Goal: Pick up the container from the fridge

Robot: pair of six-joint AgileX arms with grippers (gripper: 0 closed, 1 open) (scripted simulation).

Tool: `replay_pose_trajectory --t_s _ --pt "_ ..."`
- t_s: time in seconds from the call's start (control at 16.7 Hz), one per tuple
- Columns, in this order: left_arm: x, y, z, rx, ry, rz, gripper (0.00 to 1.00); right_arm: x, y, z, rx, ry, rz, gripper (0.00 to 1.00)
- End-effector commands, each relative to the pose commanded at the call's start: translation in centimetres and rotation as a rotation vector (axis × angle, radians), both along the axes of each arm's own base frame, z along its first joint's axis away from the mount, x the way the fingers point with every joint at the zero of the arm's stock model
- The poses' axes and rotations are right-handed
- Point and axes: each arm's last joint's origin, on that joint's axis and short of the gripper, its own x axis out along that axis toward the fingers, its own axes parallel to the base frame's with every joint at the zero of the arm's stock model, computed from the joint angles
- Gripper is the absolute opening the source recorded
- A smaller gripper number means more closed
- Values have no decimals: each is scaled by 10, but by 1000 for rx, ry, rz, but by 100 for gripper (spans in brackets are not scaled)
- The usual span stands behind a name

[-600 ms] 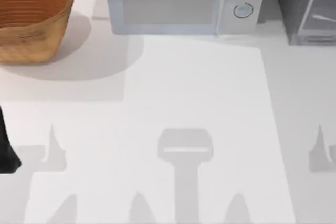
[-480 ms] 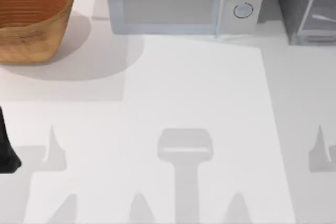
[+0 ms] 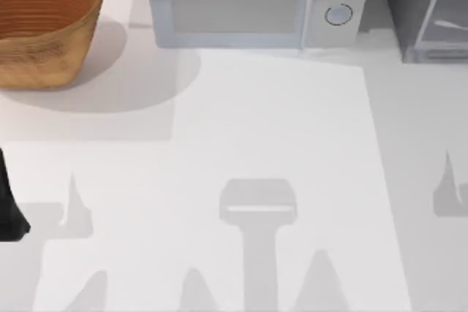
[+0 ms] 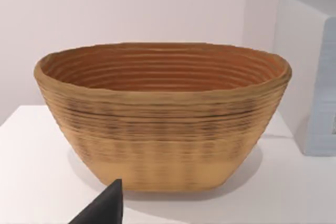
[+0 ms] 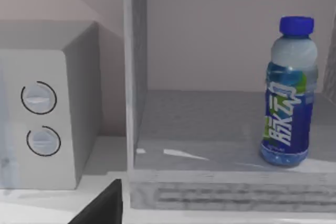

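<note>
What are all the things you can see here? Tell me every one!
Basket: one, brown woven, back left of the table.
Microwave: one, white with two round knobs, back middle of the table.
Fridge: one, dark grey with a lighter grey frame, back right of the table, beside the microwave.
Container: one, pale bottle with a blue cap and blue label, standing upright on the fridge's floor.
Table: one, white, under everything.
Left arm: one, black, at the table's left edge.
Left gripper: one dark fingertip, facing the basket.
Right gripper: one dark fingertip, facing the fridge.
</note>
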Motion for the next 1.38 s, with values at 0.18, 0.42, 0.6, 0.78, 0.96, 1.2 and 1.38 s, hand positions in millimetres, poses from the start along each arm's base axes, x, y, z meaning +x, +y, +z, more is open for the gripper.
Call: replay_pose_trajectory --t_s 0.18,0.42,0.6,0.78,0.96,1.2,1.38 --pt "0 0 0 0 0 0 100 21 -13 0 -3 13 -2 100" --pt "0 0 0 0 0 0 100 49 -36 -18 12 63 -2 100" --pt "0 0 0 0 0 0 100 63 -54 -37 27 86 0 100" --pt "0 0 0 0 0 0 100 70 -70 -53 31 79 1 100" --pt "0 0 0 0 0 0 100 74 -82 -63 21 55 3 100" --pt "0 0 0 0 0 0 100 76 -89 -69 16 44 3 100" --pt "0 0 0 0 0 0 100 76 -89 -69 16 44 3 100"
